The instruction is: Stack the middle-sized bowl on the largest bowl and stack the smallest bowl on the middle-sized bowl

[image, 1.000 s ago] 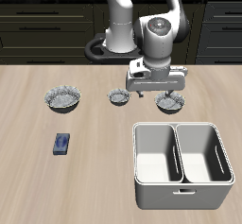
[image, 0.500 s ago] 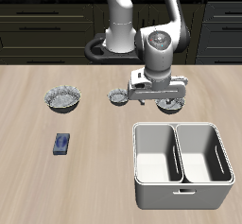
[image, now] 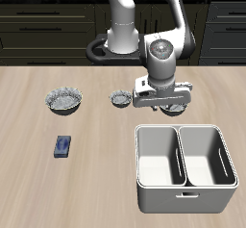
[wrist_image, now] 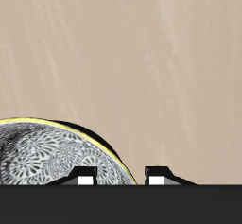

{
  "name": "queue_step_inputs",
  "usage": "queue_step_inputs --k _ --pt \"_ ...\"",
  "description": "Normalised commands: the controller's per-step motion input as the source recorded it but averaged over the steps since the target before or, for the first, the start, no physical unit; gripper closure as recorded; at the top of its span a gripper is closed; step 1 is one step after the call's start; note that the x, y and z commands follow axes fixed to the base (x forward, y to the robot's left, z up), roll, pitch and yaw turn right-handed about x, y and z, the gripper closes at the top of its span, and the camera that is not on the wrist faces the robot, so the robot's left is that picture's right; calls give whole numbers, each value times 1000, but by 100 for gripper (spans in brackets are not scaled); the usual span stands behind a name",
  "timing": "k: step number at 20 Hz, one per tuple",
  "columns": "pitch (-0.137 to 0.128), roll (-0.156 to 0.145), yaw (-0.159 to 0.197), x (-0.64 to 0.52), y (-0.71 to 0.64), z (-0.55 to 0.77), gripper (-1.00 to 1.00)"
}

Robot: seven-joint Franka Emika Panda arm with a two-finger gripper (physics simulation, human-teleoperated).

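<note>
Right now the end effector (image: 165, 101) is hovering directly over the grey, wavy-rimmed middle-sized bowl (image: 174, 104), right of frame centre on the worktop (image: 96, 174); its fingers (wrist_image: 86, 179) are standing apart, gripping nothing, straddling the rim from above.

Surface (image: 29, 126): light wood-grain top, pale tan. Items resting directly on it: the largest bowl (image: 63, 100), grey-and-white inside, standing farther back; the smallest bowl (image: 120, 99), near it in the same row; the middle-sized bowl (image: 176, 105), largely covered by the arm, just behind the grey two-compartment bin (image: 185, 166); a small blue block (image: 63, 146) nearer the front edge, in front of the largest bowl
</note>
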Motion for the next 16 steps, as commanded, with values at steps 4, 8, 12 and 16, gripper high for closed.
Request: queue_step_inputs --k 4,8,12,16 --pt "-41 12 -10 -55 -17 261 100" --pt "-34 -13 3 20 -48 221 100" --pt "-51 4 13 6 -9 351 100" --pt "-74 -6 5 -17 -79 502 100"
